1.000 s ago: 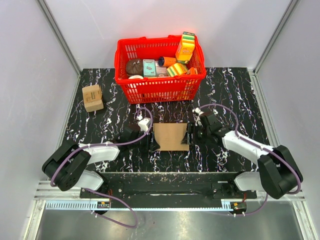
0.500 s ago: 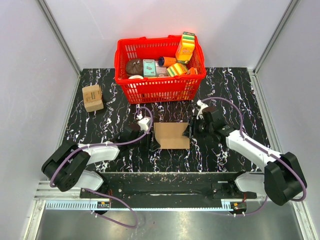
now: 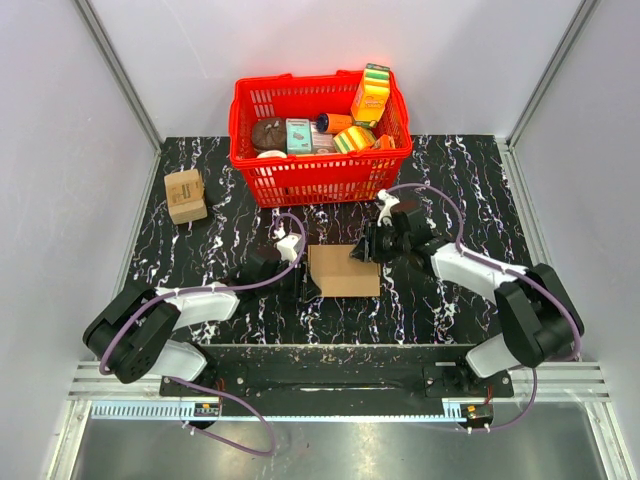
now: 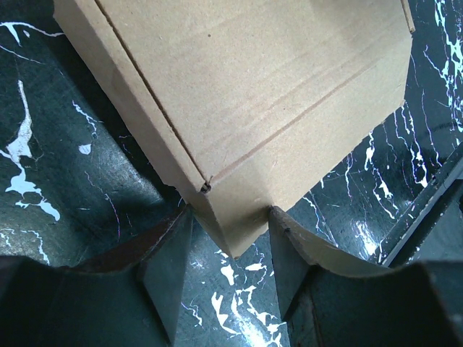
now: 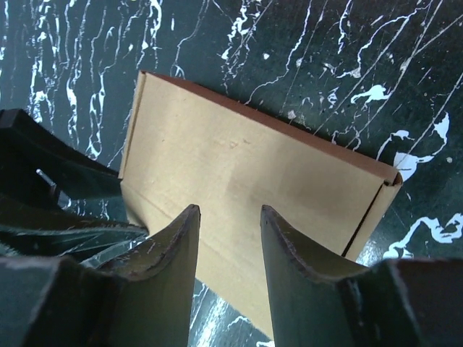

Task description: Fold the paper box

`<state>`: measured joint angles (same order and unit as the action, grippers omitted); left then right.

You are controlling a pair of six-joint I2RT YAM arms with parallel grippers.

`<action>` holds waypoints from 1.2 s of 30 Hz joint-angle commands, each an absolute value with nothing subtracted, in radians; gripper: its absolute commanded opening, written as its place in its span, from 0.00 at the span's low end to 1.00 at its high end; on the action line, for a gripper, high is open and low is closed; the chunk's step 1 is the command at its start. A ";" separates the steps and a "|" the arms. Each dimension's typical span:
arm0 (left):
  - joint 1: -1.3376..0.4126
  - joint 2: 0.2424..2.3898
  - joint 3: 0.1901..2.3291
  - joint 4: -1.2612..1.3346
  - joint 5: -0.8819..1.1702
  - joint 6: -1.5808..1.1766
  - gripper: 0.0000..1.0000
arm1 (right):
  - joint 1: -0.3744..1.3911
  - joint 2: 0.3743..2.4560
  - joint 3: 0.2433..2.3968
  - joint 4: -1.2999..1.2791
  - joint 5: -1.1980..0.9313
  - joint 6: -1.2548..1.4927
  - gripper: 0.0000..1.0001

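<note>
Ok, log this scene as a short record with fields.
paper box: lying mid-way across the black marbled table
left gripper: jaws astride the box's near-left corner; grip unclear
right gripper: partly closed, over the box's far-right corner
red basket: behind the box, holding printed packages
small tan box: far left of the table, apart

- what's the box (image 3: 343, 270) like?
- plain brown cardboard, folded into a low, flat carton, with crease lines across its top.
- and where?
- lying flat on the tabletop (image 3: 450, 180), near the middle. a pointed bit of flap juts from one corner.
</note>
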<state>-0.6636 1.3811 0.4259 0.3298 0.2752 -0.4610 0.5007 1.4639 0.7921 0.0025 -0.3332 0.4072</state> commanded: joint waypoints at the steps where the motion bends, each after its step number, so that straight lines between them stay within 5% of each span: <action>1: -0.667 1.359 0.462 0.356 0.276 -0.445 0.51 | 0.495 1.514 0.834 0.101 -0.308 0.388 0.45; 36: -0.667 1.422 0.472 0.305 0.157 -0.380 0.51 | 0.495 1.612 0.857 0.077 -0.288 0.385 0.45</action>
